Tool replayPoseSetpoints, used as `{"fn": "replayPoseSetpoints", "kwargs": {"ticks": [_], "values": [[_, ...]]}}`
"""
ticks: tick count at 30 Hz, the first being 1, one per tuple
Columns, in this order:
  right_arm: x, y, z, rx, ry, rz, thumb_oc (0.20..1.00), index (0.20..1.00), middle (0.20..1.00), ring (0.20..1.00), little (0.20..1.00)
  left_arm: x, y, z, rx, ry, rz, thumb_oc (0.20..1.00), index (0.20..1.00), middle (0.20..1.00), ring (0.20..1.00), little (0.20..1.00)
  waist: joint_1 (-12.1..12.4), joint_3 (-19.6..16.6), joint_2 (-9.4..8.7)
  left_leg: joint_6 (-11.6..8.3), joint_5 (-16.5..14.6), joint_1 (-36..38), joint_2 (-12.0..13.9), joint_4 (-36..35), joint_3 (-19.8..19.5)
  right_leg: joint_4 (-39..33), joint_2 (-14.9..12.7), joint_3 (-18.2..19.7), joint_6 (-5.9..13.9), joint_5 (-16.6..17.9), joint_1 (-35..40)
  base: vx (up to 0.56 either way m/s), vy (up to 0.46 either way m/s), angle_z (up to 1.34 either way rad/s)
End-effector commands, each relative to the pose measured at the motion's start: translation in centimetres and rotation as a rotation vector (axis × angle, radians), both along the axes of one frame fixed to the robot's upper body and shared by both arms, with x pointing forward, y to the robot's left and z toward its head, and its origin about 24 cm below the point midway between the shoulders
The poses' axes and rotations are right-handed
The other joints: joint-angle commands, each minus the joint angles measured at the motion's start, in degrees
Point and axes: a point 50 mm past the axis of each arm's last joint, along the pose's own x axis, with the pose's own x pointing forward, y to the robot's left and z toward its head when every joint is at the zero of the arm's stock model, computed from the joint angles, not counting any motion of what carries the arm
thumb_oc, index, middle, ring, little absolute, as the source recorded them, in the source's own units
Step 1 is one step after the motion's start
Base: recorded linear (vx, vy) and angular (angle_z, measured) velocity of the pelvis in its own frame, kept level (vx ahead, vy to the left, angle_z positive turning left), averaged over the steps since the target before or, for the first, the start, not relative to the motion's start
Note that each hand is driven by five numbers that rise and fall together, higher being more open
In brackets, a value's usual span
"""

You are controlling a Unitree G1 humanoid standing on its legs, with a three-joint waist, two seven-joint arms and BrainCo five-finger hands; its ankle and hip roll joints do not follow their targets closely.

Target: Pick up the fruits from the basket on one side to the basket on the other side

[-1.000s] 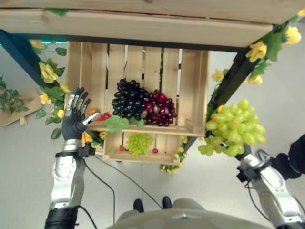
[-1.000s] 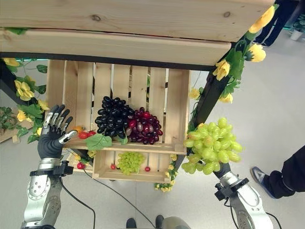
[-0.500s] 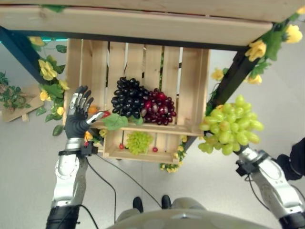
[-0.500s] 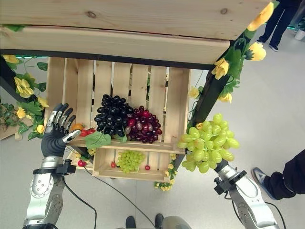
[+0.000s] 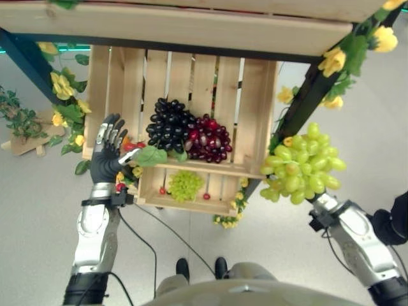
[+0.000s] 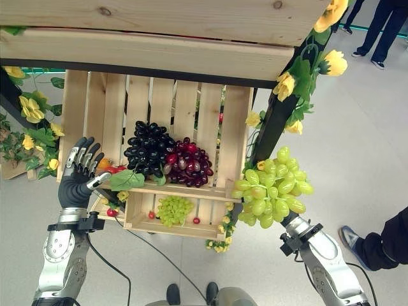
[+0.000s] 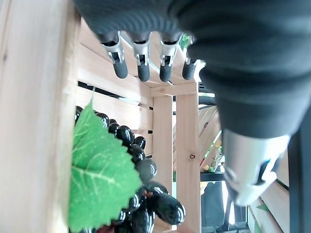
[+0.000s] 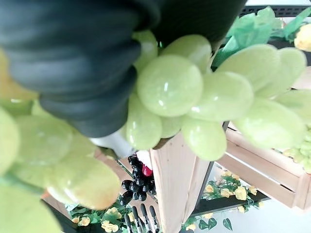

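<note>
From the left eye view, my right hand (image 5: pixel 319 203) holds a green grape bunch (image 5: pixel 299 172) just right of the wooden crate (image 5: pixel 258 102); its fingers are hidden under the grapes, so I cannot tell their grip. My left hand (image 5: pixel 105 159) is spread at the crate's left edge.

In the left wrist view, straight fingers (image 7: pixel 141 63) point toward black grapes (image 7: pixel 146 194) and a green leaf (image 7: pixel 102 174).

In the right wrist view, green grapes press against my hand's cover.

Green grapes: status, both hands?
Right hand carrying green grapes, beside the crate, fingers hidden. Left hand open at crate's left edge. Black grapes and red grapes inside.
</note>
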Motion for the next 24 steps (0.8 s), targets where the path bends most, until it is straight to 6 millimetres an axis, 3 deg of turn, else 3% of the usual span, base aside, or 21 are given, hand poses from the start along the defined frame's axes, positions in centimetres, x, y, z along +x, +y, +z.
{"fn": "replayPoseSetpoints", "kwargs": {"ticks": [1,10,24], "values": [[0.5,3.1,4.5,0.147,-0.245,0.132,0.200,0.200,0.200,0.200,0.200,0.4,0.6,0.8,0.077,-0.018,0.007,1.000,1.000,1.000,1.000,1.000,2.3,-0.2,-4.99,0.07,-5.2,1.8,-1.8,3.3,1.0,-6.0,-5.5,3.5,4.81,2.6,4.5,0.00,0.000,0.00],[-0.2,-0.9,5.4,0.086,-0.279,-0.024,0.200,0.200,0.200,0.200,0.200,-0.1,1.3,0.8,0.074,-0.020,0.024,1.000,1.000,1.000,1.000,1.000,1.3,-0.5,-4.70,-0.11,-5.4,2.1,-1.6,3.3,1.6,-5.7,-5.3,4.1,4.79,2.4,4.1,0.00,0.000,0.00],[-1.1,-2.3,4.7,0.058,-0.227,-0.059,0.200,0.200,0.200,0.200,0.200,-0.2,1.6,1.0,0.085,-0.021,0.026,1.000,1.000,1.000,1.000,1.000,0.2,-0.7,-4.46,-0.43,-5.6,2.4,-1.4,3.2,2.1,-5.4,-5.0,4.5,4.70,2.3,3.8,0.00,0.000,0.00]]}}
